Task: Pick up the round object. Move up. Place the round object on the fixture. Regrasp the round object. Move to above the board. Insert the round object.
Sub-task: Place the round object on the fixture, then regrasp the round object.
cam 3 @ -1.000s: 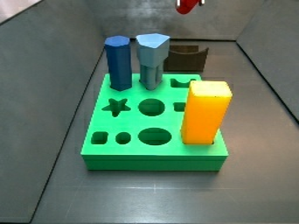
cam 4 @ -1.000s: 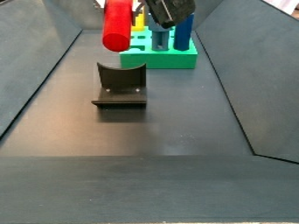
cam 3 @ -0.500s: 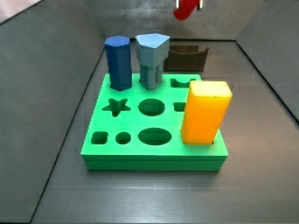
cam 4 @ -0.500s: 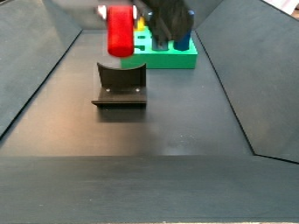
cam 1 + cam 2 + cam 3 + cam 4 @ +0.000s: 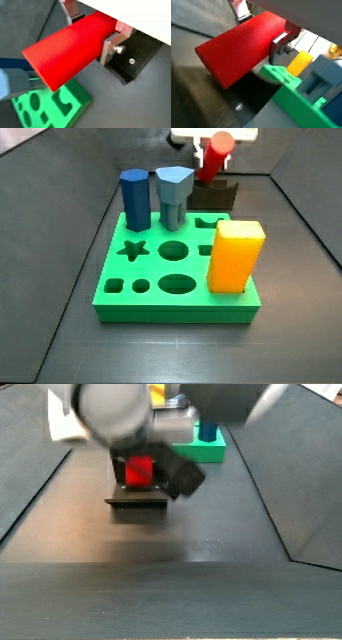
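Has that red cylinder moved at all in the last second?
Yes. The red cylinder, clamped in the tool, has come down: in a side view it now sits just above the fixture behind the green board.

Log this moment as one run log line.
phase: placing on fixture | hand: shut on red peg, low over fixture | board: blue, grey and orange pegs standing | red peg: not released

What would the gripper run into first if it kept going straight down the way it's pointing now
Most likely the fixture. The gripper holds the red cylinder peg right over it, and in a side view the peg already sits at the fixture's cradle. Whether they touch yet is unclear.
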### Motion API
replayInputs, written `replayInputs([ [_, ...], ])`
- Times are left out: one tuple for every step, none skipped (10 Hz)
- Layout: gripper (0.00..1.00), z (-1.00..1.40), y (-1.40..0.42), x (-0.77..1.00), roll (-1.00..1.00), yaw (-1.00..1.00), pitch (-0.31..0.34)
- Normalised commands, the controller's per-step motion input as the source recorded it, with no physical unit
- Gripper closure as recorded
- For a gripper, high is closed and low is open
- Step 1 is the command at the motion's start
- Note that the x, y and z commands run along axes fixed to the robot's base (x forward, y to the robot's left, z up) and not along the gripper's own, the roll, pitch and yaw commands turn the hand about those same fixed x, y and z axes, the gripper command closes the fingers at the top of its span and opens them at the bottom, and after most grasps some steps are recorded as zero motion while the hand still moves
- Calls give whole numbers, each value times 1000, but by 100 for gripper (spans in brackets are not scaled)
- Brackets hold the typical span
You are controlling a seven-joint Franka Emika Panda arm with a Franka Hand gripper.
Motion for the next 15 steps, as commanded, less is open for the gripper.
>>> replayInputs([
  [100, -884, 131, 164, -181, -205, -2],
  [100, -582, 100, 128, -138, -171, -29],
  [100, -378, 73, 105, -113, -139, -44],
  [100, -288, 97, 72, -81, -113, -63],
  [100, -286, 99, 54, -80, -96, -62],
  [100, -289, 95, 51, -81, -67, -60],
  [100, -290, 93, 50, -81, -51, -59],
  [100, -292, 91, 48, -81, -42, -58],
  [100, -167, -500, 0, 0, 0, 0],
  [0, 0, 0, 0, 0, 0, 0],
  [0, 1000, 0, 0, -12, -16, 18],
  [0, 1000, -2, -7, -6, -9, 19],
  [0, 1000, -1, -15, 3, -4, 17],
  [0, 1000, 2, -27, 14, -1, 12],
  [0, 1000, 2, -30, 16, 0, 12],
])
